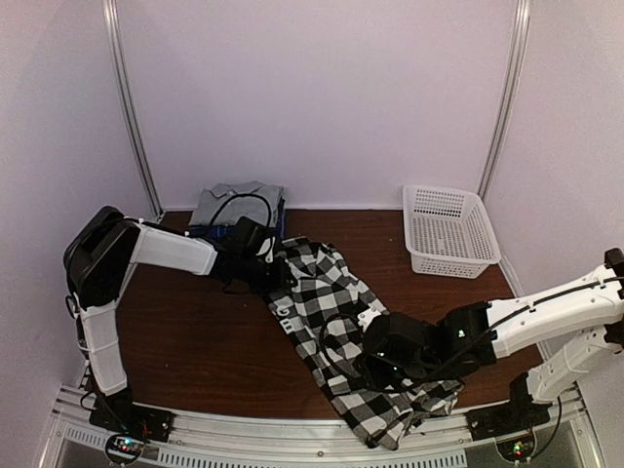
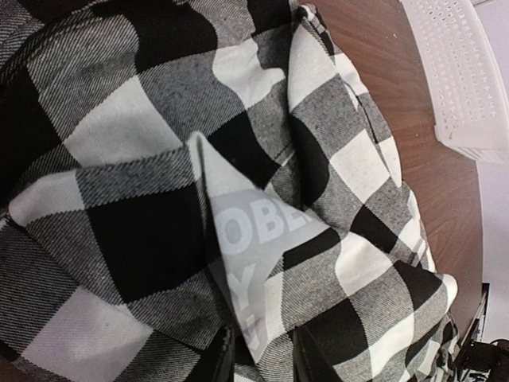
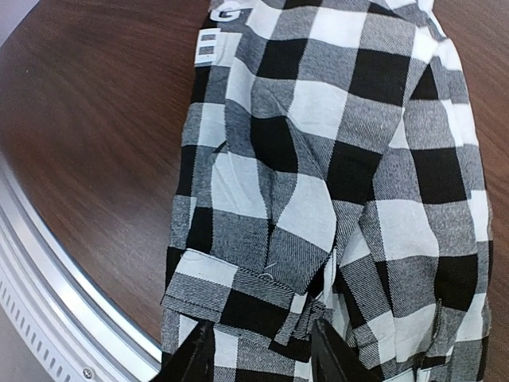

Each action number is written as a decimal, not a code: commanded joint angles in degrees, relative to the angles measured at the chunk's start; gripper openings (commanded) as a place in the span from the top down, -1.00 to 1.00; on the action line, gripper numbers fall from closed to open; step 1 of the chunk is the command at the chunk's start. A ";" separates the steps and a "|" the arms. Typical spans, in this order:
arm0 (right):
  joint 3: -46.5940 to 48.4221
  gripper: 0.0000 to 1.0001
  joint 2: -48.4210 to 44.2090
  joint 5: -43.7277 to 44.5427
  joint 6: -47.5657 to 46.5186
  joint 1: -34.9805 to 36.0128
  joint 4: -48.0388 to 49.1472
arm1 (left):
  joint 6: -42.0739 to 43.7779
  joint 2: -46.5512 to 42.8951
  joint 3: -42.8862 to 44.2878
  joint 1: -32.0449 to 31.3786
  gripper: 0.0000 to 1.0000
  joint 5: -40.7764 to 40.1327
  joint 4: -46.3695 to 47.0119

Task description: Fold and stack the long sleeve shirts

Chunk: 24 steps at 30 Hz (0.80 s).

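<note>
A large black-and-white check long sleeve shirt (image 1: 327, 322) lies in a long strip slanting from the back left to the near right of the table. My left gripper (image 1: 265, 261) is at its far end. In the left wrist view that gripper (image 2: 262, 362) has its jaws apart, with the tip of a grey printed label (image 2: 254, 255) lying loose between them. At the shirt's near end, my right gripper (image 3: 262, 358) stands open just above a folded cuff (image 3: 238, 286). A folded grey shirt (image 1: 239, 200) lies at the back on a dark blue one (image 1: 208, 231).
A white lattice basket (image 1: 448, 229) stands at the back right on the brown table (image 1: 185, 331). A metal rail (image 1: 292, 429) runs along the near edge, close to the shirt's end. The left arm's cable loops over the folded stack.
</note>
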 commanded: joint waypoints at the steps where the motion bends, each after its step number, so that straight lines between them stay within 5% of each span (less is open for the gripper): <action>1: -4.30 0.19 0.64 -3.86 4.81 -3.35 4.15 | 1.73 -1.36 0.61 0.36 0.47 -0.74 -0.36; 9: -12.05 0.27 -1.04 -11.62 7.98 -7.48 13.87 | 1.92 -1.28 0.38 0.36 0.50 -0.81 -0.63; 24: -15.47 0.41 0.01 -14.16 10.57 -7.73 17.65 | 1.77 -0.49 1.07 0.36 0.56 -0.26 -0.57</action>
